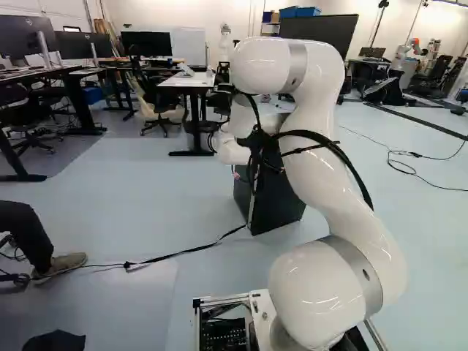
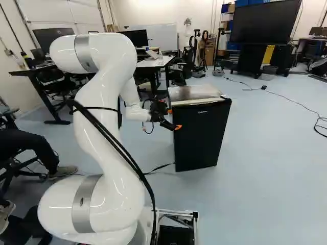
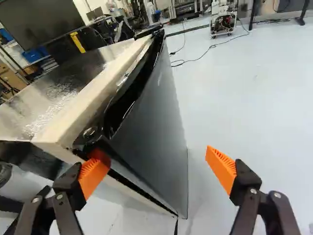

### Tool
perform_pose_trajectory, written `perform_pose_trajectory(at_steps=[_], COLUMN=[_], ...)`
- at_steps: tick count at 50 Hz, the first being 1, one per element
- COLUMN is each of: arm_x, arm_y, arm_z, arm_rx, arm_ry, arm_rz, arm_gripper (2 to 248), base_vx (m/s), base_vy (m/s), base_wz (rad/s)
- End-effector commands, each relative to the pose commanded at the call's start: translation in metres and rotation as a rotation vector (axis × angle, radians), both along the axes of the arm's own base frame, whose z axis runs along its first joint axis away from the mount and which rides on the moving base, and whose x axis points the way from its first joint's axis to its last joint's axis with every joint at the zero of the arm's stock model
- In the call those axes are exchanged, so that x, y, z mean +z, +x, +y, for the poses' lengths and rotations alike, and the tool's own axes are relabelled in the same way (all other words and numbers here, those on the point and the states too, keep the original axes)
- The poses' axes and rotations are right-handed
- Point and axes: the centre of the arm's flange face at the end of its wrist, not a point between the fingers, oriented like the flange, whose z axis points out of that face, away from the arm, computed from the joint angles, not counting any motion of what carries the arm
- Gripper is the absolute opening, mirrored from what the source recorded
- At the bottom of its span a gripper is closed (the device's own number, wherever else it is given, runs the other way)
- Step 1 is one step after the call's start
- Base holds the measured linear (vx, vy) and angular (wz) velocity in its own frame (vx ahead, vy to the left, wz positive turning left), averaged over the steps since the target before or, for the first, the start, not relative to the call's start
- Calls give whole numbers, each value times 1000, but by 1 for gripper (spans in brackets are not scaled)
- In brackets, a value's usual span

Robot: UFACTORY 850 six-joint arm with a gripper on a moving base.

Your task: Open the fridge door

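with the hand (image 3: 154,155) spread open and gripping nothing, one orange pad (image 3: 92,177) right at the edge of the fridge door (image 3: 159,122), a poorly hooked pull could slip off or drag the fridge (image 2: 180,95) across the floor (image 2: 265,168).

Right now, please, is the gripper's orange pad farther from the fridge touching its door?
Apart: the wrist view shows floor between that orange pad and the fridge door.

The fridge (image 2: 200,135) stands on the floor (image 2: 271,173), a desk (image 2: 159,62) behind and left.
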Motion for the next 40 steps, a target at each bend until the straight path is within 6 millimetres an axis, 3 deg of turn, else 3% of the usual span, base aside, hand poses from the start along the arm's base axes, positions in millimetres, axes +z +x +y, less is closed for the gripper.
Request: perform_pose_trajectory(at_steps=[40], arm_x=[-7], arm_y=[-56], arm_z=[-73], arm_rx=[-460], arm_ry=[99], arm_rz=[47], arm_gripper=[247], base_vx=[0], base_vy=[-1], base_wz=[3])
